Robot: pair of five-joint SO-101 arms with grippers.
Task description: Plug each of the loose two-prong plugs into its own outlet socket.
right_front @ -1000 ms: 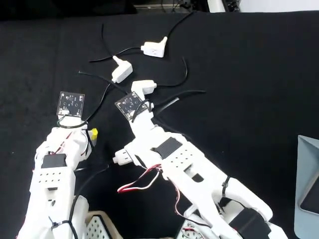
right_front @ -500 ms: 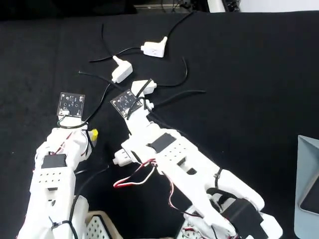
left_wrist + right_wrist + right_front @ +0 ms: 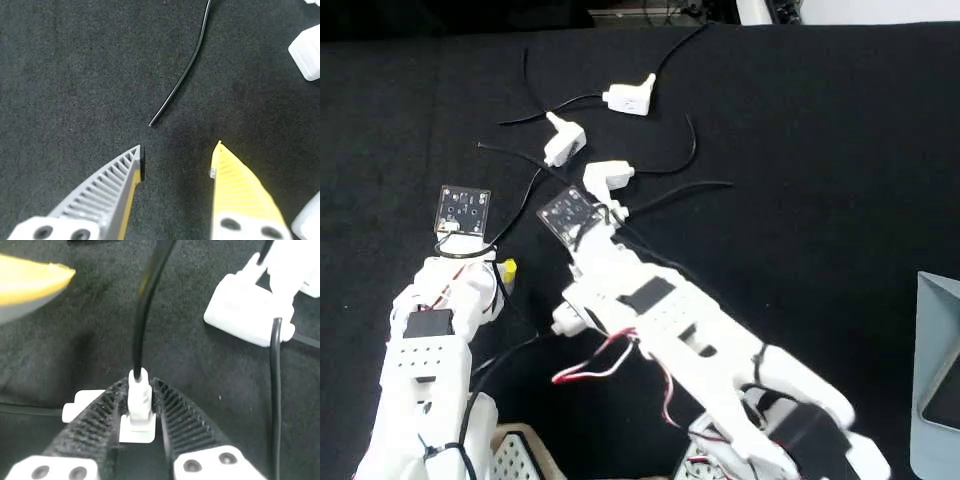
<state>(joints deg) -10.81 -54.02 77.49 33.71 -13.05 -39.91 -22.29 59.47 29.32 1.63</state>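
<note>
Plug point(image 3: 136, 427) in a tight pinch: the right gripper point(image 3: 139, 384) presses its two black ribbed fingers against both sides of the small white plug, low over the black table point(image 3: 820, 150). The plug's black cord point(image 3: 145, 315) runs straight out from between the fingertips. A larger white plug point(image 3: 245, 310) lies on the cloth ahead of it, apart from the gripper, with a cord of its own passing beside it.

Seen from above, the right arm point(image 3: 650, 300) stretches across the middle of the table, its wrist just beside a white plug body point(image 3: 608, 178). Farther out lie a second loose plug point(image 3: 563, 140) and a white socket block point(image 3: 631, 98), each apart from the others and each trailing a thin black lead.

The left gripper point(image 3: 178, 146) hangs over bare cloth with its grey finger and yellow finger spread wide, holding nothing. The cut end of a loose black wire point(image 3: 151, 123) lies just ahead of the gap between them. The left arm point(image 3: 430, 340) sits at the table's near left, well apart from the socket block.
</note>
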